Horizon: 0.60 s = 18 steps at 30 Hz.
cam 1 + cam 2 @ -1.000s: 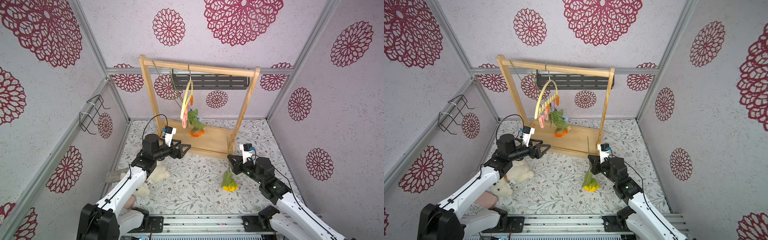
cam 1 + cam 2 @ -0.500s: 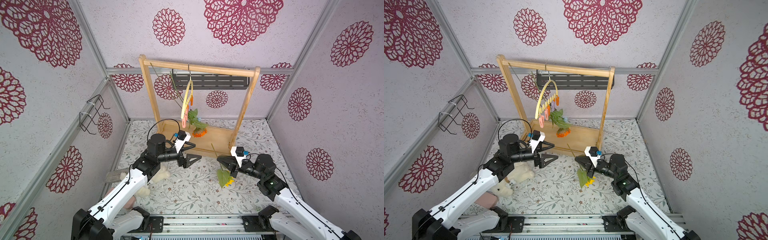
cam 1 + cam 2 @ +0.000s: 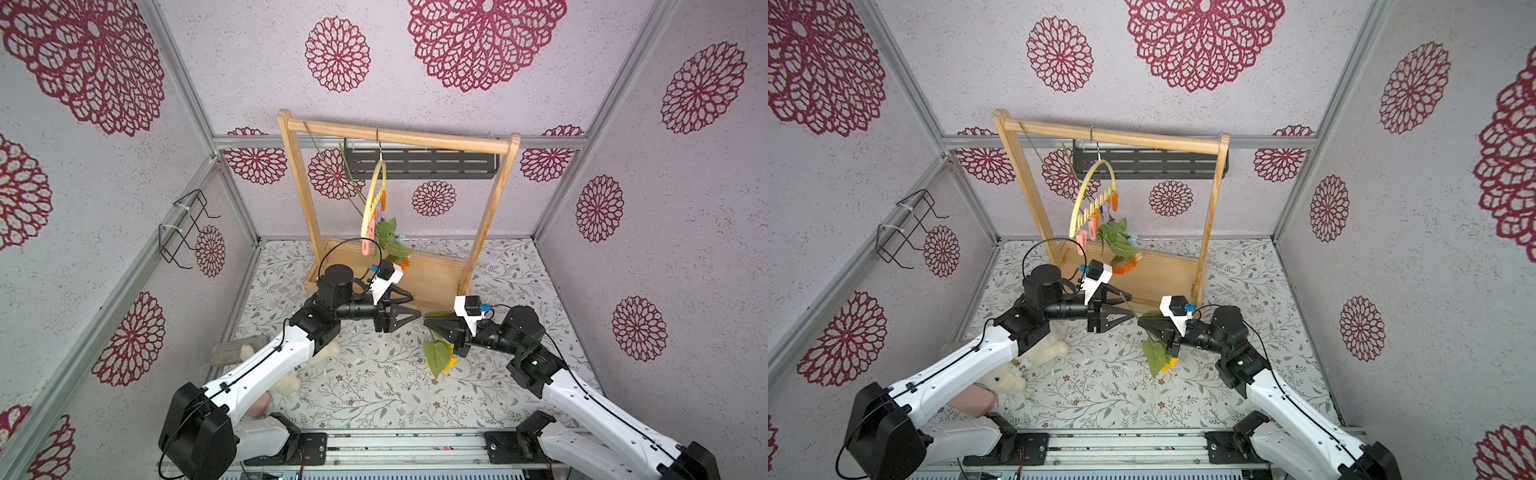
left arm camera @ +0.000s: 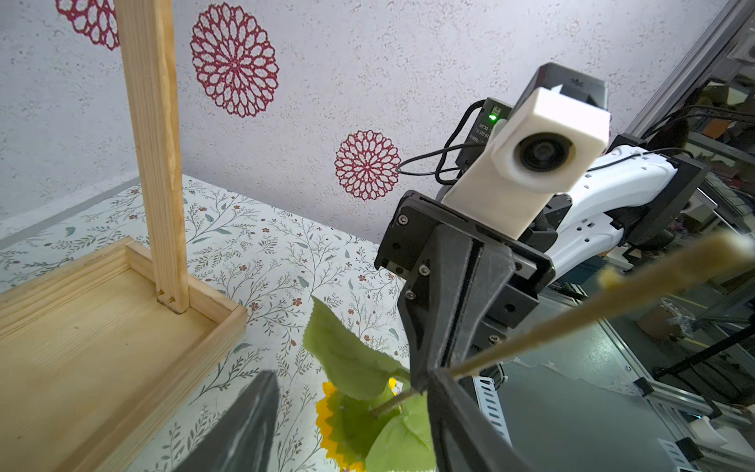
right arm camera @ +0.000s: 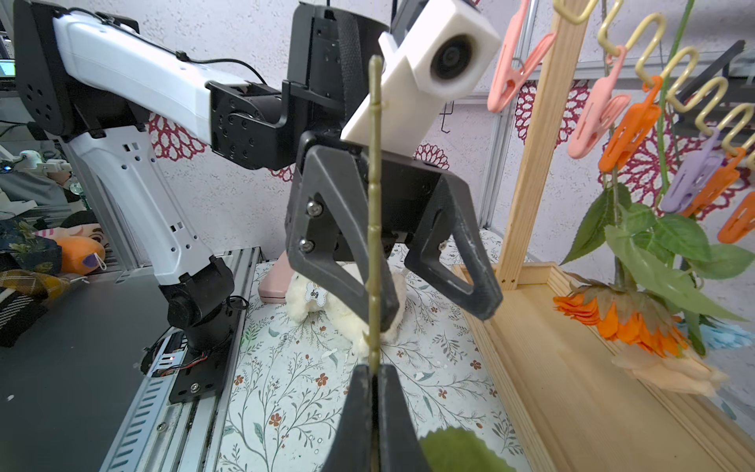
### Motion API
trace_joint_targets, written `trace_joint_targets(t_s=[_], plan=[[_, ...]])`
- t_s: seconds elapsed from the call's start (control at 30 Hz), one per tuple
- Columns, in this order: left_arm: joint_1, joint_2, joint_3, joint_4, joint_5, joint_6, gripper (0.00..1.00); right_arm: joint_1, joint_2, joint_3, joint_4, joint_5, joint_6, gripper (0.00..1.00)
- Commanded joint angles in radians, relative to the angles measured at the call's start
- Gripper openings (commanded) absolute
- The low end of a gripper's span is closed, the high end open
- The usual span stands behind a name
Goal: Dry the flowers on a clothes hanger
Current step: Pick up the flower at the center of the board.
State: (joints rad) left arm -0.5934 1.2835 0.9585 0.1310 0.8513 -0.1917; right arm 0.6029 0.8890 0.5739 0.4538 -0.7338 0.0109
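both claws have swung inward to meet; right claw pinches the green-stemmed yellow sunflower by its stem, left claw half-wide at its nine o'clock.

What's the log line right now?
right pincer: shut on green stem of yellow sunflower | left pincer: open at stem's free end | pale-yellow wavy hanger: hooked on wooden rack
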Motion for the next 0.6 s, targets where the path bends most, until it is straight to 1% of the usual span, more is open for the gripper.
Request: trace_joint_targets(t_s=[0.0, 0.1, 0.2, 0.37, 0.47, 0.57], plan=[[-0.014, 0.014, 0.034, 0.048, 0.03, 0.003, 0.59, 0.007, -0.004, 0.027, 0.05, 0.001, 0.013, 0.0], [-0.016, 0.029, 0.048, 0.047, 0.05, 0.003, 0.56, 0.006, 0.0, 0.027, 0.048, 0.002, 0.012, 0.0], [-0.02, 0.034, 0.056, 0.049, 0.074, 0.002, 0.56, 0.006, -0.007, 0.022, 0.061, 0.023, 0.018, 0.0], [-0.02, 0.025, 0.05, 0.026, 0.077, 0.028, 0.59, 0.007, -0.038, 0.003, 0.09, 0.037, 0.02, 0.0], [-0.019, 0.018, 0.046, -0.014, 0.078, 0.067, 0.6, 0.007, -0.059, -0.006, 0.092, 0.053, 0.015, 0.0], [-0.019, 0.017, 0.039, -0.014, 0.085, 0.076, 0.6, 0.006, -0.07, -0.003, 0.095, 0.053, 0.02, 0.0]])
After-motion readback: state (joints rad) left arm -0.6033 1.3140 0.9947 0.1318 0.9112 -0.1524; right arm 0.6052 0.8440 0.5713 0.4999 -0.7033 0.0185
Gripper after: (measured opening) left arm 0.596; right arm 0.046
